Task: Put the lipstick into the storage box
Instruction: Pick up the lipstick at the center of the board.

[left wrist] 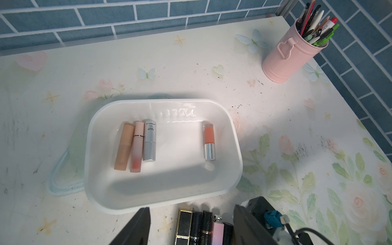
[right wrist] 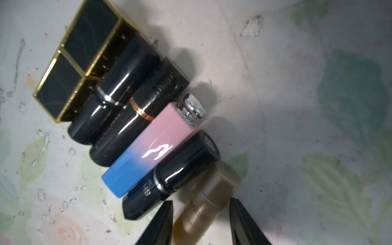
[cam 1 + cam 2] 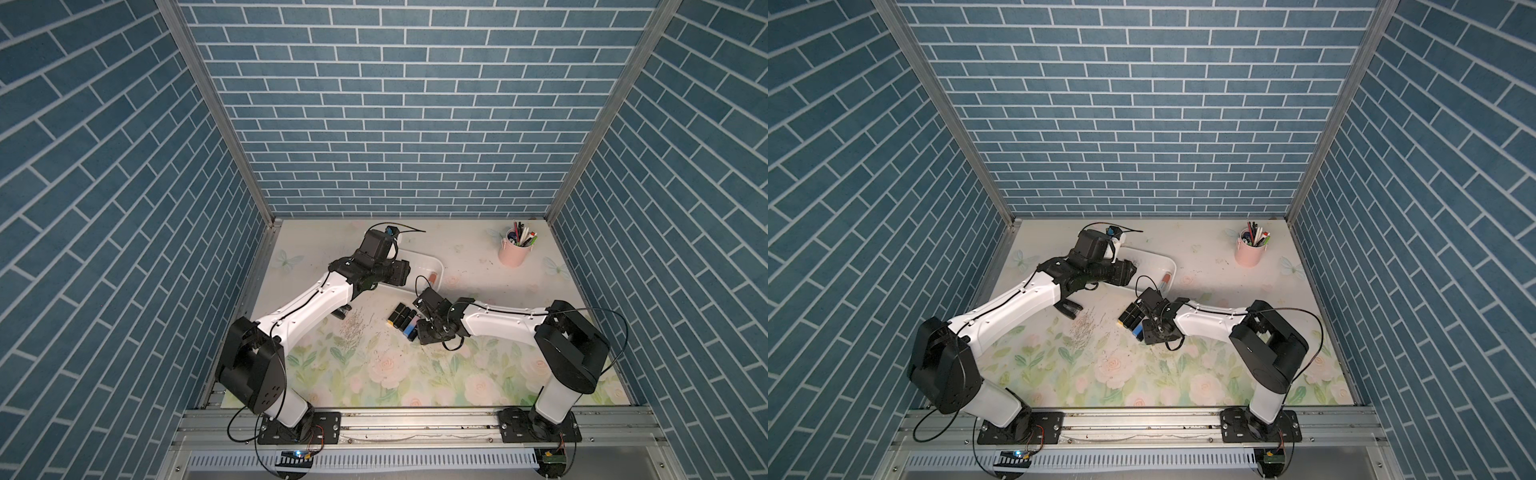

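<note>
The white storage box [image 1: 237, 148] [image 3: 436, 266] holds several lipsticks: three side by side [image 1: 135, 146] and an orange one with a silver base [image 1: 209, 142]. A row of lipsticks [image 3: 402, 318] lies on the table just in front of it, among them a pink-and-blue tube [image 2: 148, 148]. At that row's end is a brown lipstick [image 2: 214, 186], blurred, with my right gripper [image 2: 201, 200] [image 3: 420, 328] part open around it, one fingertip on each side. My left gripper [image 1: 191, 207] [image 3: 401, 274] hangs open and empty above the box's near side.
A pink pen cup [image 3: 515, 249] [image 1: 290, 55] full of pens stands at the back right. Fine grey specks [image 3: 353, 328] are strewn left of the row. A small dark object [image 3: 341, 312] lies under the left forearm. Brick-pattern walls close three sides.
</note>
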You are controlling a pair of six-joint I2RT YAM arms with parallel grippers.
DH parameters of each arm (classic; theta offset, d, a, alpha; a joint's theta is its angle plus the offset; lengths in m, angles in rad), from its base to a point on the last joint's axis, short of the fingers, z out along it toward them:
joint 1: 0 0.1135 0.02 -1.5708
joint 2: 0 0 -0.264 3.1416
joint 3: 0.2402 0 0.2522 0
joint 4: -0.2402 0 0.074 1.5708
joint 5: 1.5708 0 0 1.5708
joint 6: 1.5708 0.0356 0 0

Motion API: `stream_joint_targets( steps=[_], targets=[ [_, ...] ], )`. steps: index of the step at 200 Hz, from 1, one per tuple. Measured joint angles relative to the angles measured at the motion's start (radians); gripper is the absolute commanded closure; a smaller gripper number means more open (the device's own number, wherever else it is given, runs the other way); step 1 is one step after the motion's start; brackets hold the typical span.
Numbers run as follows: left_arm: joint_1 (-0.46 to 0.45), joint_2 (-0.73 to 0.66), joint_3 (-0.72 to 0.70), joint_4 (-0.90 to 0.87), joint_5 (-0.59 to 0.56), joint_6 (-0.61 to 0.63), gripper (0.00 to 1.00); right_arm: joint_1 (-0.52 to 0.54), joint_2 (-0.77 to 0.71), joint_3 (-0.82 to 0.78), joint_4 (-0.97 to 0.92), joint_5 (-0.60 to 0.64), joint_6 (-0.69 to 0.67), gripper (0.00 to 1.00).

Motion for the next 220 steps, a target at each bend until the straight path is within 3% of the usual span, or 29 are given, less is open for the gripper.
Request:
stream_joint_targets(
  steps=[39,85,148,192,220],
  targets=[
    [0.0,0.0,0.0,0.0,0.004,0.0,0.32,0.0,0.0,0.0,-0.019,0.008,0.0,0.53],
    [0.0,-0.002,0.0,0.0,0.01,-0.005,0.31,0.0,0.003,-0.003,-0.033,0.013,-0.003,0.6],
    [0.006,-0.021,-0.029,0.003,0.022,-0.014,0.3,0.0,-0.002,-0.014,-0.03,0.029,-0.006,0.86],
    [0.036,-0.042,-0.052,0.019,0.083,-0.034,0.29,0.0,-0.024,-0.031,-0.04,0.038,-0.006,0.88],
    [0.077,-0.074,-0.064,0.051,0.156,-0.056,0.23,-0.018,-0.064,-0.035,-0.054,0.049,-0.008,0.88]
  ],
)
